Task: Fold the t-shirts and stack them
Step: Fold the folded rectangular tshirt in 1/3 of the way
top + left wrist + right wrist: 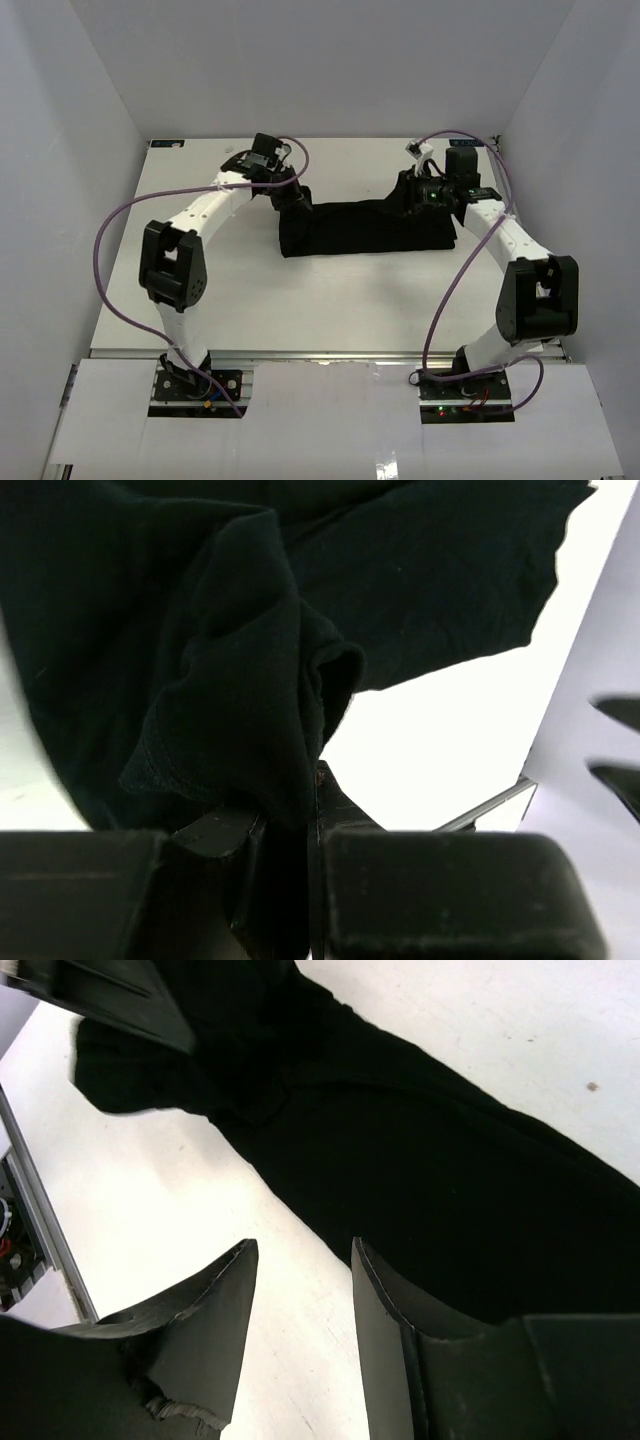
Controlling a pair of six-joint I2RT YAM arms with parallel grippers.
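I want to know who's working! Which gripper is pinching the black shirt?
The left gripper: it is shut on a fold of the black t-shirt. The right gripper is open, holding nothing.

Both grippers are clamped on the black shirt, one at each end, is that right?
Not quite. Only the left gripper is clamped on the black shirt. The right gripper, at the other end, is open and holds nothing, as the right wrist view shows.

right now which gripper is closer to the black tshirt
Left. The left gripper is shut on a fold of the t-shirt; the right gripper is open at its other end, gripping nothing.
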